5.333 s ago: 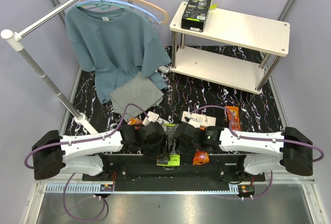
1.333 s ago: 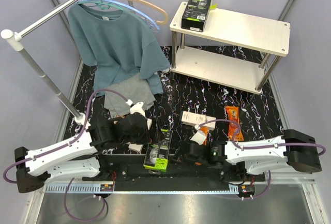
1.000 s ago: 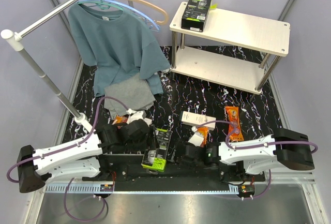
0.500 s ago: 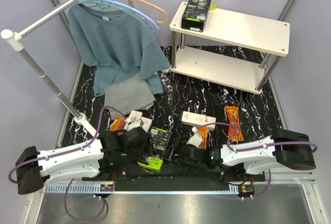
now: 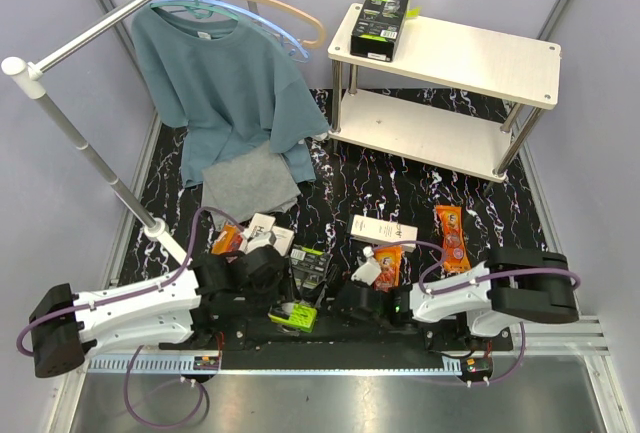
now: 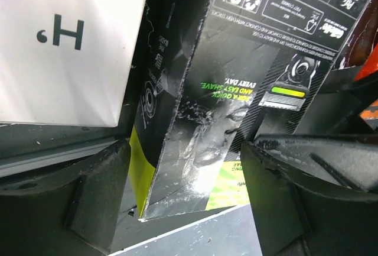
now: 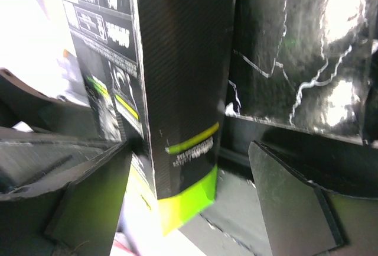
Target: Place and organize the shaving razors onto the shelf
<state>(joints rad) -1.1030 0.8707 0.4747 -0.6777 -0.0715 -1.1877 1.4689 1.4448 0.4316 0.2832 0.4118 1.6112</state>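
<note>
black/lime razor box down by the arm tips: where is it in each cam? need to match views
Top external: razor box low centre, between the two arm tips.
Left wrist: razor box fills the middle, tilted.
Right wrist: razor box centre-left, running top to bottom.
Shared landmark: its lime-green end.

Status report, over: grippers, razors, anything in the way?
Left gripper clamped on black-and-lime razor box, right gripper open astride it. One matching box on shelf top. White H-marked box close beside.
</note>
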